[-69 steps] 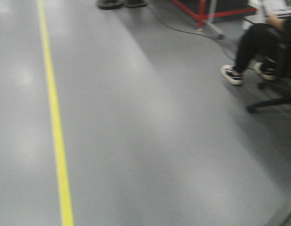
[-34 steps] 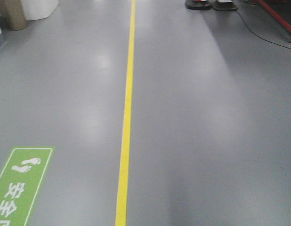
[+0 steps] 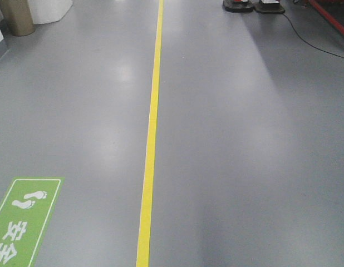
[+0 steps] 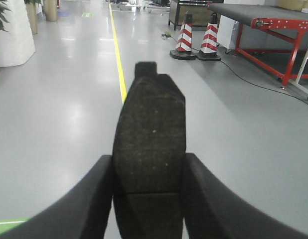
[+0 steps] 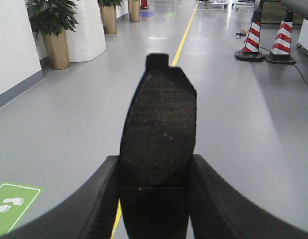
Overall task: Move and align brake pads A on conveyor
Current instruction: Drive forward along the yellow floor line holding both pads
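Your left gripper (image 4: 149,159) pinches one brake pad (image 4: 150,129) | right gripper (image 5: 156,162) pinches second pad (image 5: 159,114) | long axes point forward | conveyor (image 4: 243,10) ahead-right, well apart

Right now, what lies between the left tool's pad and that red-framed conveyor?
Left wrist view: from the brake pad, mostly bare grey floor, a black cable across it, two striped cones beside the conveyor.

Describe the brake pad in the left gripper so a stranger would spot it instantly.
Start from the grey floor with the yellow line in the left wrist view. At the bottom, the left gripper clamps a brake pad: dark, rough, oblong, tab on top, thin groove low down. Only it, not the right gripper's twin pad, has the red-framed conveyor behind it.
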`<state>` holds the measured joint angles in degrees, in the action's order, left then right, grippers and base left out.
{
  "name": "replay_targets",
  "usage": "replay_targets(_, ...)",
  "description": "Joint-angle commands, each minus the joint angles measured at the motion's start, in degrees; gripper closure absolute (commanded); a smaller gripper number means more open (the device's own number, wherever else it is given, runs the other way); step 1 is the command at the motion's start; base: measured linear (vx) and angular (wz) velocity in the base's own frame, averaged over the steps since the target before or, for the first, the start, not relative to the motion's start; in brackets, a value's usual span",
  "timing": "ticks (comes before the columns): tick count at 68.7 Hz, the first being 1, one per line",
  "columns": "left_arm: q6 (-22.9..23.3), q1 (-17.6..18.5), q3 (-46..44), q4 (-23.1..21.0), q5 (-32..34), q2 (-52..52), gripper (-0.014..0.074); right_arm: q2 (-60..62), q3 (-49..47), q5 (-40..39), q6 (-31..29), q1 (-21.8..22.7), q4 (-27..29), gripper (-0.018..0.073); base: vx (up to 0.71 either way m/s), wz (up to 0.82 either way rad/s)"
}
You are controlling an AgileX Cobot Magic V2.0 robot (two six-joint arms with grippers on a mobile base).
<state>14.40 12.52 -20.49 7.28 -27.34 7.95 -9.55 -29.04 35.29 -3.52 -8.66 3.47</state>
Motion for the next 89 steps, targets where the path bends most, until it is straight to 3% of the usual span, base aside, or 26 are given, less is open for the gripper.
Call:
replay_targets(1,0.02,0.28,-1.62,0.1,5.35,0.64,0.0602,-0.63,-1.62,-5.57,-0.27,-0.16,-0.17,0.0564,0.17,-0.08)
replay_targets(39,0.02,0.28,-1.62,0.1,5.35,0.64,0.0602,-0.63,-1.62,-5.57,-0.27,-0.16,-0.17,0.0564,0.34,-0.07)
replay_targets(89,0.02,0.28,-1.62,0.1,5.35,0.64,0.0602,-0.63,-1.62,-5.58,-0.27,-0.16,-0.24,0.0564,0.58,-0.04)
